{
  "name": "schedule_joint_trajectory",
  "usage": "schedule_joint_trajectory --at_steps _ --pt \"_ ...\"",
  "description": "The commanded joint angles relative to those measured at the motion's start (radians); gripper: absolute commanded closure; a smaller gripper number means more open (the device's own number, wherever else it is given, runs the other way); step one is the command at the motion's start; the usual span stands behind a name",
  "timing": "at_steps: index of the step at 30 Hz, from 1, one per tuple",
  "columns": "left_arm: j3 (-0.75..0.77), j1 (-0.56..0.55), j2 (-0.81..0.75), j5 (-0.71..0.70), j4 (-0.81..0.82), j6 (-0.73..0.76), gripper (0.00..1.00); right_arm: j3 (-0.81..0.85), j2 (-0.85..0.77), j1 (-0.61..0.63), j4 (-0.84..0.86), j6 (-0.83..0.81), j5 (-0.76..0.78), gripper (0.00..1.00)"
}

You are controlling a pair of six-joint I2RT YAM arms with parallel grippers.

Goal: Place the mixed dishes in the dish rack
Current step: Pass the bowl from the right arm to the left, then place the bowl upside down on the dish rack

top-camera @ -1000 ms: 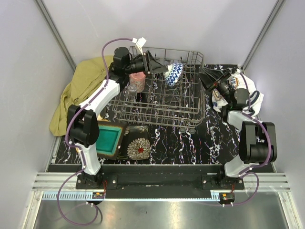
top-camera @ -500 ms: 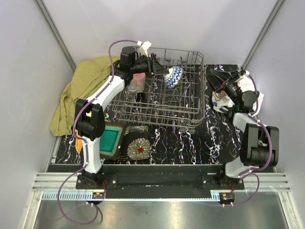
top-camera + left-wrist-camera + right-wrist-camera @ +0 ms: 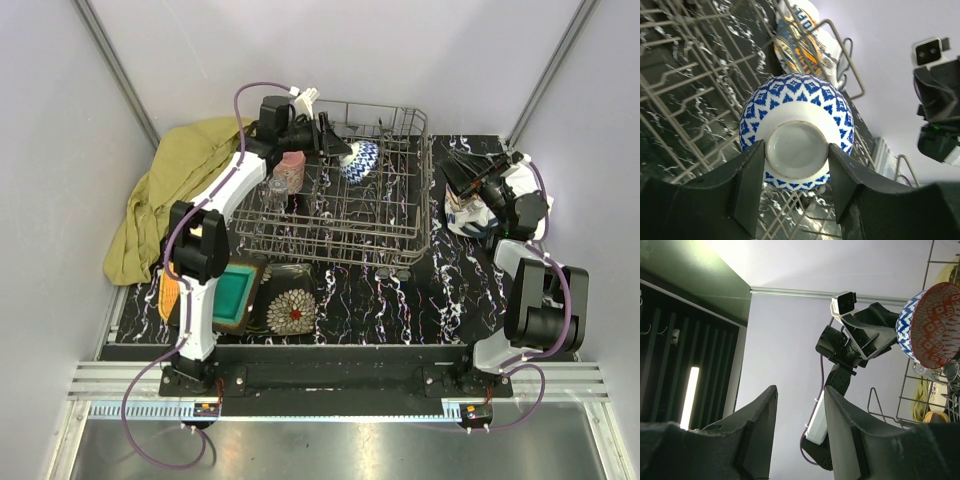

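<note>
**Three cameras, one bowl in common**

The top camera sits high behind the arm bases and looks down on the whole table (image 3: 450, 290) from far. The left wrist camera looks along the left end effector (image 3: 796, 150) at the underside of a bowl (image 3: 796, 107), very near. The right wrist camera points upward and sideways, toward the wall. It sees the same bowl and the rack (image 3: 900, 405) from a distance.

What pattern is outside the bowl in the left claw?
Blue-and-white zigzag triangles on the bowl, clearest from the left wrist.
</note>
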Motion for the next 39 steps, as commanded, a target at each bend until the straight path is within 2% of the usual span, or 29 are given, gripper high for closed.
schedule_joint_trajectory --at_steps 1,18,39 --pt "0.105 0.017 0.021 -0.045 0.003 0.043 1.00 0.008 -0.011 -0.023 0.206 0.012 -0.030 0.50" --pt "0.381 0.044 0.224 -0.144 -0.083 0.087 1.00 0.011 0.041 -0.032 0.218 -0.004 -0.064 0.50" --pt "0.378 -0.030 0.203 -0.285 -0.209 0.346 1.00 0.009 0.063 -0.034 0.218 -0.015 -0.079 0.50"
